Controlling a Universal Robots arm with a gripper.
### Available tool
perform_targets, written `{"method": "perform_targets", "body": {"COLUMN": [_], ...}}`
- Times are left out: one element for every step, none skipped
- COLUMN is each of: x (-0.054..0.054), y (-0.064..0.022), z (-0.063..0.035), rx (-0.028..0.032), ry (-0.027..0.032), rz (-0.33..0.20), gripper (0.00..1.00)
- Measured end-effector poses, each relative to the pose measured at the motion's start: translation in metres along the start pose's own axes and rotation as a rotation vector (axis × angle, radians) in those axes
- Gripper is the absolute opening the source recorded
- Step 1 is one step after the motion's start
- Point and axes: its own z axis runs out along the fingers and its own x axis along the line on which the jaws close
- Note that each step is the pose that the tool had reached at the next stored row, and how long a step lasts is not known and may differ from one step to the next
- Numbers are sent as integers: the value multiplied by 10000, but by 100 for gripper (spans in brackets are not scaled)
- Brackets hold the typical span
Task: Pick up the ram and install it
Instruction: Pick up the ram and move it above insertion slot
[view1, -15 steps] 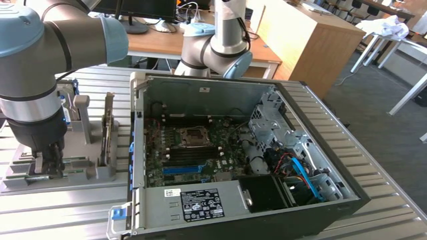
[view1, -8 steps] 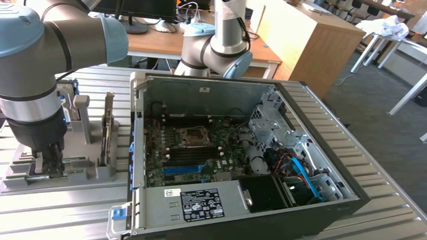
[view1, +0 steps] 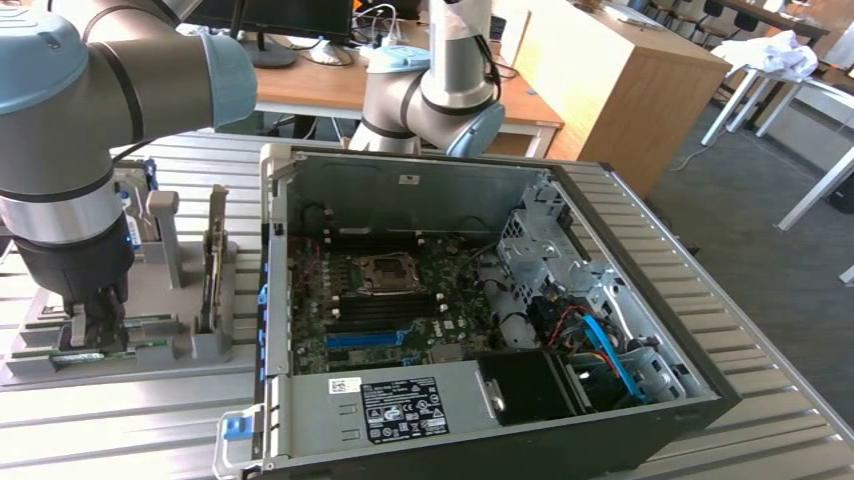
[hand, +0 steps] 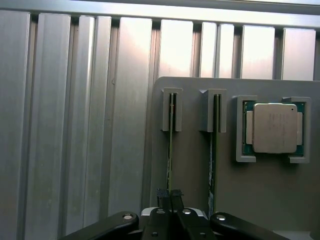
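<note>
Wrist view, looking down past the gripper (hand: 168, 196), clenched on the thin edge of the ram (hand: 170, 145), set on edge in a slotted grey holder (hand: 192, 165). Just beside the ram, a second stick (hand: 214, 150), then a silver processor chip (hand: 274, 127). Seen from the exterior view, holder and gripper on the exterior view's left of a slatted metal table (view1: 134, 420), apart from the open computer case (view1: 400, 185) at centre.

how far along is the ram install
Done: the reach to the holder. In hand: the fingers pinch one ram by its edge; it sits in its slot, not yet lifted. Left: the lift and the install in the case.
</note>
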Motion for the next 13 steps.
{"method": "perform_targets", "body": {"x": [0,0,0,0,0,0,-1,-3,-5,-7,-8,-9,-11], "y": [0,0,0,0,0,0,-1,-1,-1,0,0,-1,-1], "z": [0,0,0,0,0,0,0,0,0,0,1,1,1], "rx": [0,0,0,0,0,0,0,1,1,0,0,0,0], "ry": [0,0,-3,-3,-3,-3,-2,-3,-3,-3,-3,-2,-3], "rz": [0,1,0,0,0,-1,-2,-2,-1,0,-1,-1,-1], "gripper": [12,12,12,12,12,12,12,12,12,12,12,12,12]}}
